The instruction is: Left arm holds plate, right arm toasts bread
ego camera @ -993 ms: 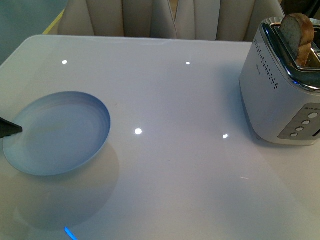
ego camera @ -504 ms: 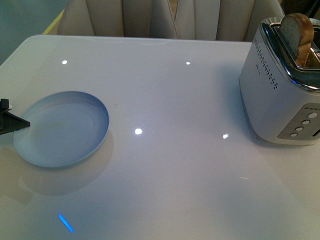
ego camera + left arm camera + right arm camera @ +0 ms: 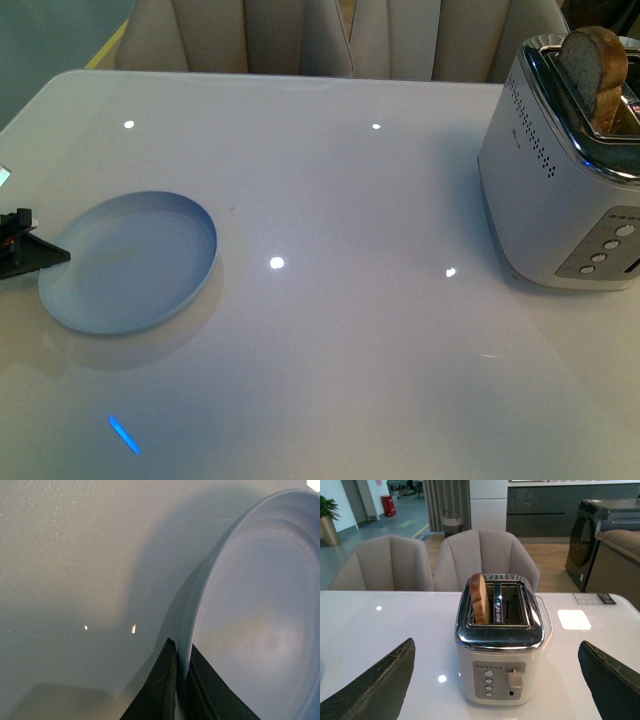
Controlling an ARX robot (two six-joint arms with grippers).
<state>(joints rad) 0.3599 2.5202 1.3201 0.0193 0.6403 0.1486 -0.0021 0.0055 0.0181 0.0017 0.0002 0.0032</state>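
At table's left, plate lower and further right than before, left hand pinching its rim.

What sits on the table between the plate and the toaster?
Nothing: in the front view the white table between the plate and the toaster is bare, showing only light reflections.

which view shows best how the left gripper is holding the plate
The left wrist view: the left gripper has its fingers shut on the plate rim, one finger on each side. The front view shows only the gripper's tip at the plate's edge. The right wrist view shows neither.
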